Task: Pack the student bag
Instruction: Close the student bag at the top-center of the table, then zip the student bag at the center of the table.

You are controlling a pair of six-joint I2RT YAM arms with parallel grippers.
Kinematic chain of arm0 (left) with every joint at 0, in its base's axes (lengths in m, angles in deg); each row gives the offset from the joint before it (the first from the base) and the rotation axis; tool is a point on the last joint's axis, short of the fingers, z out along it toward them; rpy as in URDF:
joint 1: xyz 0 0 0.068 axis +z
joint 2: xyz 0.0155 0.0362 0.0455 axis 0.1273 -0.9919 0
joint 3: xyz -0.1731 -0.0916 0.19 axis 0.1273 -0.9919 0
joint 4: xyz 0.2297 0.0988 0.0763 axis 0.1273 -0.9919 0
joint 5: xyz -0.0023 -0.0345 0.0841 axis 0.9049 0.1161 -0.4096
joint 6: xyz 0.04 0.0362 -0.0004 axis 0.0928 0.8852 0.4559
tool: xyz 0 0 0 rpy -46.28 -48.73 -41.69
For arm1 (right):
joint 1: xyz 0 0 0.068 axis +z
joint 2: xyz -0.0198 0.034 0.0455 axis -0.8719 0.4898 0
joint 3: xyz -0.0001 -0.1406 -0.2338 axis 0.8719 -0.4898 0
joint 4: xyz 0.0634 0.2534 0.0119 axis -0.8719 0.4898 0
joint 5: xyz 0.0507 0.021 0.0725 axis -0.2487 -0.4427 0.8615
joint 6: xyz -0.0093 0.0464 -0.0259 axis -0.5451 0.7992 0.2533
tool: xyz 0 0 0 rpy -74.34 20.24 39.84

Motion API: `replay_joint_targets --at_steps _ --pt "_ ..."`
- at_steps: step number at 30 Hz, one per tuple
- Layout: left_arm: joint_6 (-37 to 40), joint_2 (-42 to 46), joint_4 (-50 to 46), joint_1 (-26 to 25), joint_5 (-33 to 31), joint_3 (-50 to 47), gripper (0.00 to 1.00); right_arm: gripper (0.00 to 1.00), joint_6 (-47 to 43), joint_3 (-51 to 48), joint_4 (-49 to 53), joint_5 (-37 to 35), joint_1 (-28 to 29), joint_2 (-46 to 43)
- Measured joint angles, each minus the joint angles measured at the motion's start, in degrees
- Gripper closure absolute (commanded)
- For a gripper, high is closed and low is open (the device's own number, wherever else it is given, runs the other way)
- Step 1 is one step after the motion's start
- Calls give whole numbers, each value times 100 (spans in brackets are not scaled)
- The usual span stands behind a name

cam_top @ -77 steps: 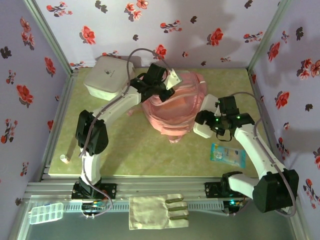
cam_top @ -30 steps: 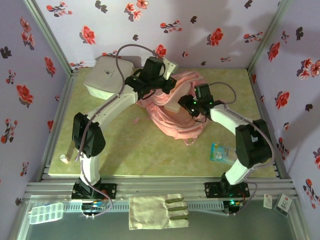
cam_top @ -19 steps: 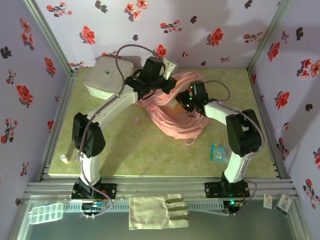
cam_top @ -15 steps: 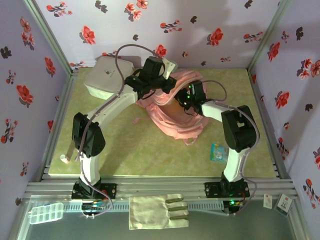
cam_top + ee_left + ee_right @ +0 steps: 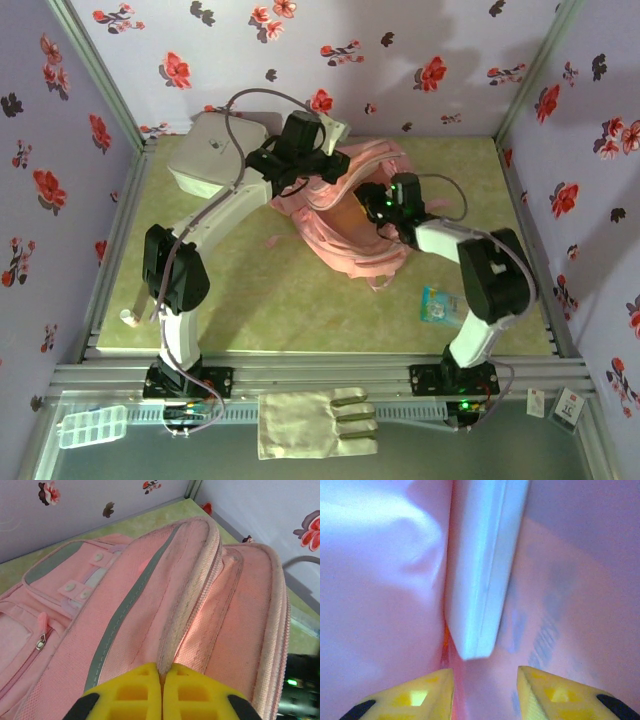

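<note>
Right gripper (image 5: 485,675) inside bag mouth, jaws apart, gripping nothing; white flat case (image 5: 482,565) stands just ahead of tips, likely being seated. Student bag (image 5: 345,250) mid-table. Left gripper (image 5: 161,672) beyond, clamped on rim piping (image 5: 187,595), holding mouth open. Surface: green mat (image 5: 250,290), blue packet (image 5: 443,307) near right, white box (image 5: 215,150) far left. Room: floral walls (image 5: 400,50).

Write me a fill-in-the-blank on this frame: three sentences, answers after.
The left gripper is shut on the rim of the ___ student bag. Inside the bag, the right gripper stands ___ before a flat white item. The white box sits in the table's far ___ corner.
Missing: pink; open; left.
</note>
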Motion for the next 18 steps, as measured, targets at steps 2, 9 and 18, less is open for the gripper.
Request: replay_joint_targets --at_steps 2,9,18 --pt "-39 -11 9 4 63 0 100 56 17 -372 175 -87 -76 -544" --pt "-249 -74 15 11 280 -35 52 39 -129 -1296 1784 -1117 -317 -2817" --pt "-946 280 247 402 343 -1311 28 27 -702 -1495 3353 -1980 -667 -4002"
